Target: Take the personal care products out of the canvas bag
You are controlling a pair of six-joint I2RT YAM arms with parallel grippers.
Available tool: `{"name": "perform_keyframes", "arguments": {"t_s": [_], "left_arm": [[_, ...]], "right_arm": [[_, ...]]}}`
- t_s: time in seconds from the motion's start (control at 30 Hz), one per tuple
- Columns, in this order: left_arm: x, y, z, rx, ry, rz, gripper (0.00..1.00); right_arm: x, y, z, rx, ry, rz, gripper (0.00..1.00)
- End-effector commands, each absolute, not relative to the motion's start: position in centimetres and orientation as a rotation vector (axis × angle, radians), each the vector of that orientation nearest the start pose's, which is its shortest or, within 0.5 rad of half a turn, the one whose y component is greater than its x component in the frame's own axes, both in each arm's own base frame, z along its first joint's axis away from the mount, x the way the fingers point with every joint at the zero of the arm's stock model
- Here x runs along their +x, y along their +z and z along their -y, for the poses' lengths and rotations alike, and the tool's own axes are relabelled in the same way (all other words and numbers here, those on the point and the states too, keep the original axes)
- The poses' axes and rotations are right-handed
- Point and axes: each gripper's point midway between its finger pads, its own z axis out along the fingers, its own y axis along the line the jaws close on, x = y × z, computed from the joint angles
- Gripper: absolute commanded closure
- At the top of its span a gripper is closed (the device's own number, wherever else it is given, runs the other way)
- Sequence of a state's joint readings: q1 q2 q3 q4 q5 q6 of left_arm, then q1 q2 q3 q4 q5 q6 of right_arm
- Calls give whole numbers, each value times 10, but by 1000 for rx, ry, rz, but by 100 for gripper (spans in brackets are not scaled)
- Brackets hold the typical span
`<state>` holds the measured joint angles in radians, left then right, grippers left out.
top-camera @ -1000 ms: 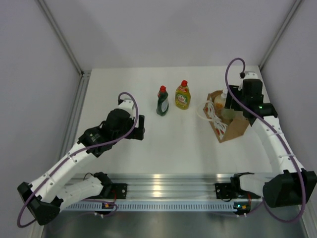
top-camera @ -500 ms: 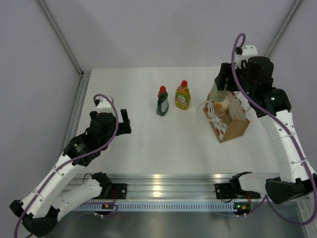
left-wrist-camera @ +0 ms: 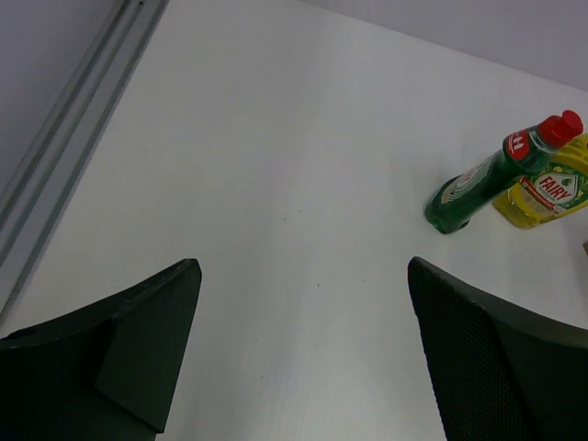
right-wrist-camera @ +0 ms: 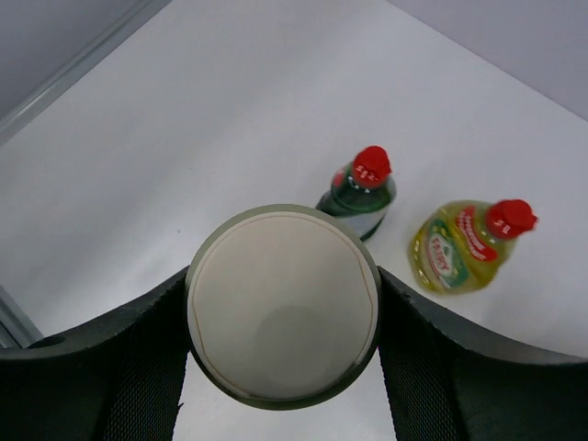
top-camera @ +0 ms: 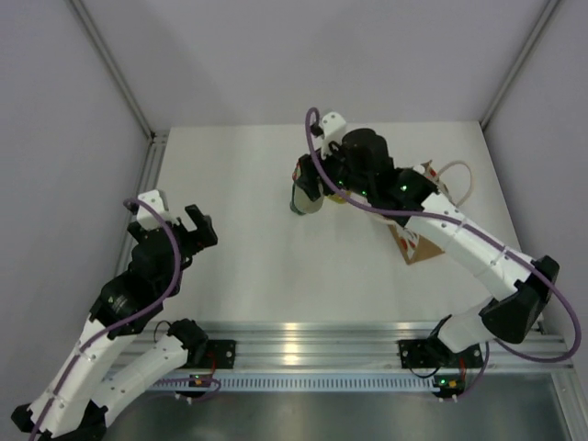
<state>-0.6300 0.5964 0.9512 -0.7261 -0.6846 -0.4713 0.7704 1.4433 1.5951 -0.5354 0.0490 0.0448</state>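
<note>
White bench (top-camera: 248, 266) carries everything, and the biggest thing on it is the canvas bag (top-camera: 407, 243), tan-brown and mostly hidden under my right forearm, with one white rope handle (top-camera: 457, 176) looping out behind it. It looks fairly stiff, with crisp folds, so I judge it would tip or slide if dragged by the rim, and I would reach into it from above instead. My right end effector (right-wrist-camera: 285, 363) is out over the middle of the bench, well apart from the bag, with both pads closed around the cream cylinder (right-wrist-camera: 283, 292). The pads press on opposite sides of its round wall, and its flat end faces my wrist camera. Its far end is clear of the bench. It looks stiff, smooth and light, so a round plastic wall like this could twist or slip between flat pads. I would hold it across the full width, as now, with steady rather than hard pressure, and set it down upright. My left end effector (left-wrist-camera: 301, 303) sits near the left side of the bench, spread wide and holding nothing. Below the cylinder stand the dark green bottle (right-wrist-camera: 360, 191) and the yellow-green bottle (right-wrist-camera: 467, 248), both red-capped, upright, just beside each other and out of the bag. They are narrow at the neck and probably tip easily, so the cylinder needs a spot just clear of them. No view shows the peach pump bottle. If it is in the bag, I would take it by the body, not the pump.
</note>
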Motion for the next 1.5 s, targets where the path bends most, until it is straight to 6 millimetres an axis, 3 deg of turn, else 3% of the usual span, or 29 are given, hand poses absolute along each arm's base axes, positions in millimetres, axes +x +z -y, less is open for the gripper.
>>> {"name": "perform_keyframes", "arguments": {"t_s": [0.0, 0.17, 0.33, 0.37, 0.43, 0.5, 0.67, 0.83, 0.87, 0.9, 1.0, 1.1, 1.33, 1.4, 1.47], "left_arm": [[217, 299, 25, -379, -75, -1761, 2], [218, 298, 25, -373, -69, -1765, 2], [218, 298, 25, -373, -68, -1766, 2], [218, 298, 25, -374, -67, -1766, 2], [218, 298, 25, -373, -68, -1766, 2], [218, 297, 26, -373, -70, -1768, 2], [218, 297, 26, -370, -69, -1770, 2], [218, 297, 26, -370, -72, -1768, 2], [218, 297, 27, -369, -71, -1769, 2], [219, 297, 27, -369, -70, -1771, 2], [219, 296, 27, -366, -68, -1776, 2], [220, 296, 29, -362, -73, -1778, 2], [219, 296, 31, -357, -87, -1780, 2], [219, 296, 31, -356, -88, -1781, 2], [219, 296, 32, -353, -90, -1783, 2]], "right_arm": [[335, 402, -345, -565, 627, -1540, 100], [341, 375, -402, -607, 714, -1453, 100], [354, 343, -439, -619, 715, -1471, 100], [354, 326, -450, -634, 723, -1486, 100], [357, 320, -460, -625, 732, -1461, 100], [358, 299, -474, -654, 735, -1481, 100], [361, 253, -496, -696, 718, -1520, 100], [364, 226, -499, -711, 699, -1572, 100], [360, 226, -500, -721, 698, -1575, 98], [358, 227, -501, -720, 694, -1574, 83], [354, 227, -501, -737, 674, -1577, 54], [350, 231, -501, -760, 683, -1580, 36], [337, 266, -486, -759, 694, -1540, 29], [335, 281, -473, -727, 682, -1527, 19], [331, 294, -462, -713, 676, -1513, 17]]}}
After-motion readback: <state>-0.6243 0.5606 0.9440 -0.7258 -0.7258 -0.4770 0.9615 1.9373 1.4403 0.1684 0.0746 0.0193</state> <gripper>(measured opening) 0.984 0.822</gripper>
